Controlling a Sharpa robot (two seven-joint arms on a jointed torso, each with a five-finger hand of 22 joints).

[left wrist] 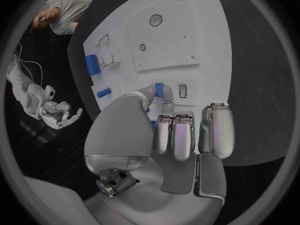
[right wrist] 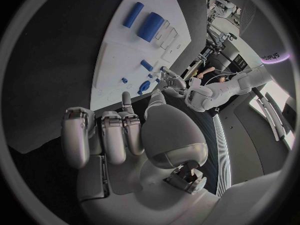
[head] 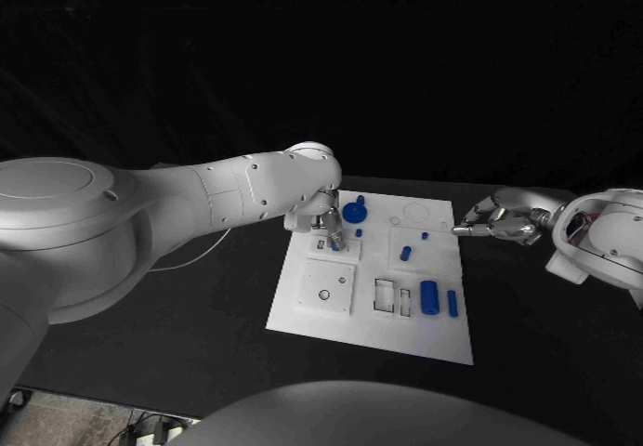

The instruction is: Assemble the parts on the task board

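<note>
Task board (head: 382, 316) — a small blue part (left wrist: 159, 89) is pinched by the left hand (head: 319, 221) over a slot, seemingly for insertion. Right hand (head: 493, 223) is kept just beside the board's edge — fingers curled, nothing held.

The task board (head: 302, 311) lies mid-table (head: 161, 344). The left hand (head: 319, 221) is over its far left corner, beside a round part (head: 354, 212). The right hand (head: 496, 223) hangs off its far right edge. Two cylinders (head: 429, 297) lie near the board's right edge.
</note>
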